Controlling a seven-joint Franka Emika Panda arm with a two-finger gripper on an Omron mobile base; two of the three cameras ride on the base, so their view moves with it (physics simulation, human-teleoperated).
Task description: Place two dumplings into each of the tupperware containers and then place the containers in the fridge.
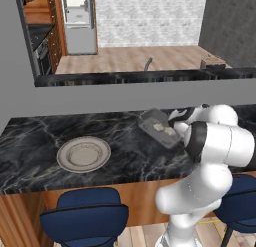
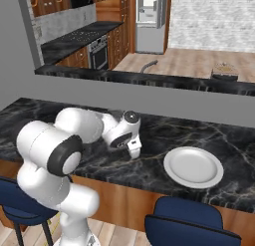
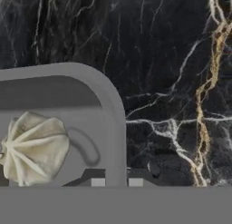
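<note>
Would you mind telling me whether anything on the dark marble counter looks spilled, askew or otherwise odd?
Nothing looks spilled or damaged. The grey rectangular tupperware tray lies at an angle to the counter edge, one end hidden behind the arm, with pale pleated dumplings inside. The round beige plate sits flat, nothing on it.

A round beige plate (image 1: 83,154) sits on black marble counter (image 1: 30,141) above blue stools (image 1: 84,216).

Grey container (image 3: 113,109), beige pleated dumpling (image 3: 35,147), black veined counter (image 3: 158,60).
</note>
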